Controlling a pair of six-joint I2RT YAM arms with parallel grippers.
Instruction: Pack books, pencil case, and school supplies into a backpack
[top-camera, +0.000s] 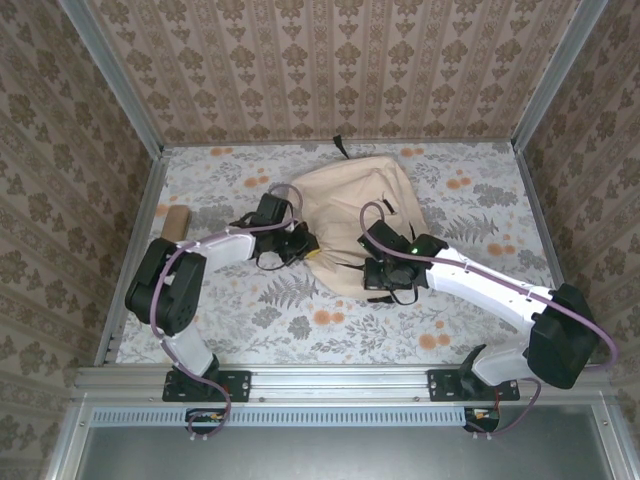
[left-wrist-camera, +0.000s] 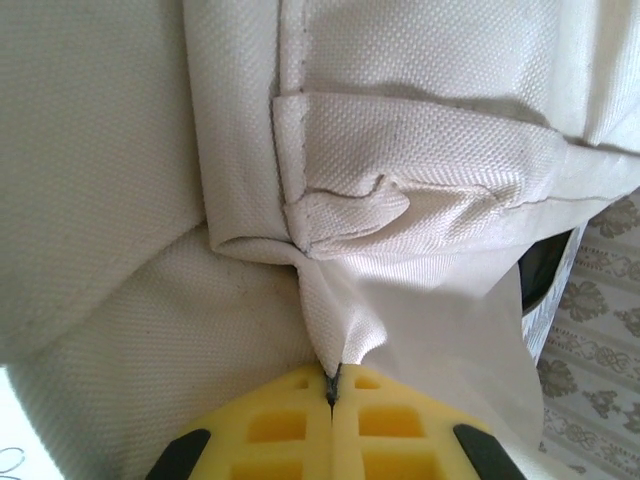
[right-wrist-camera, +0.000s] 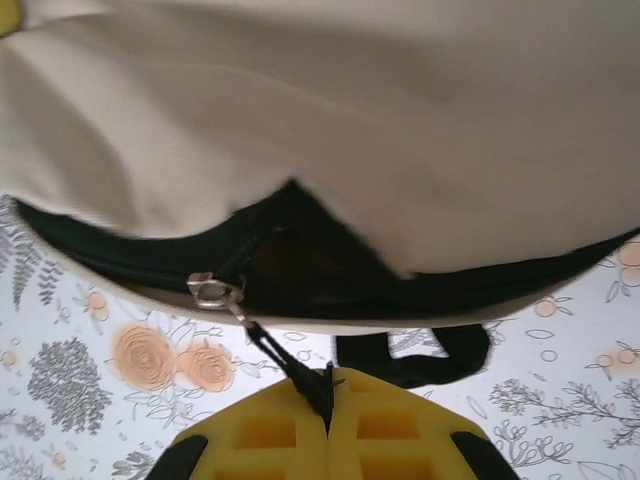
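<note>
1. The backpack (top-camera: 350, 205) lies flat at the middle of the flowered tabletop (top-camera: 480, 200).
2. Its long axis runs near-to-far. A black loop (top-camera: 340, 149) marks the far end, and the zipped edge faces the arm bases.
3. The left gripper (left-wrist-camera: 330, 378) has its fingers fully closed. They pinch a fold of fabric on the backpack's left side.
4. The right gripper (right-wrist-camera: 327, 388) has its fingers fully closed on the black zip pull (right-wrist-camera: 285, 360).
5. The metal slider (right-wrist-camera: 212, 290) sits on the zip, which gapes over a dark interior.
6. A black strap (right-wrist-camera: 415, 355) lies on the tabletop just beside the near edge.
</note>
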